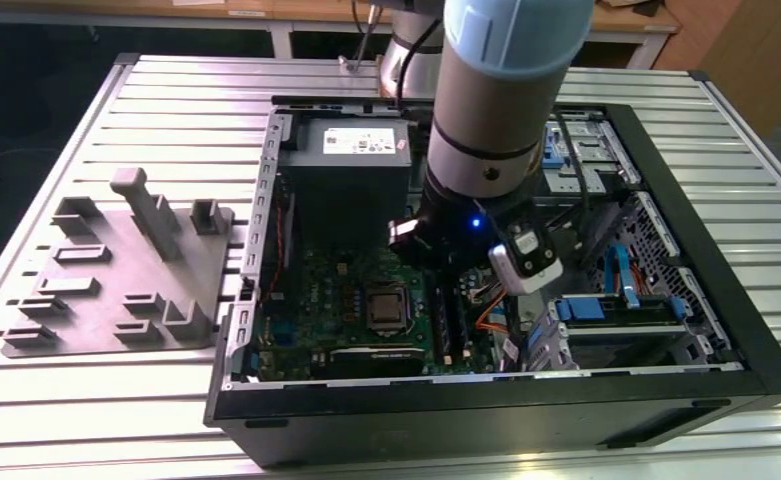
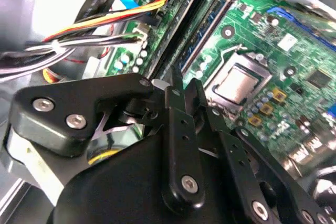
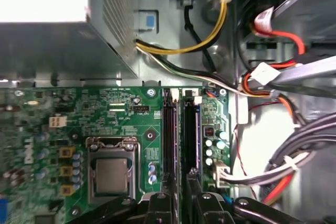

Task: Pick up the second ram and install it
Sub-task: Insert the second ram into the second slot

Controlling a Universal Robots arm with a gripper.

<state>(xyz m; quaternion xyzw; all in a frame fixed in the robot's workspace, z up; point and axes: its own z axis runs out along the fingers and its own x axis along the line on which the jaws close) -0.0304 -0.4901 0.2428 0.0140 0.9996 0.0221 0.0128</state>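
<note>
The second ram is a long dark stick standing in the black slot nearer the processor on the green motherboard. In the second wrist view the second ram runs away from the fingertips. My gripper has its black fingers close together, one on each side of the stick's near end. The first wrist view has the gripper right over that slot. In the exterior view the arm reaches down into the open case, with the gripper low over the board. A second slot lies alongside, toward the cables.
Bundles of red, orange, yellow and black cables hang close beside the slots. A power supply and blue-tabbed drive bays crowd the case. A grey fixture tray lies on the slatted table at the exterior view's left.
</note>
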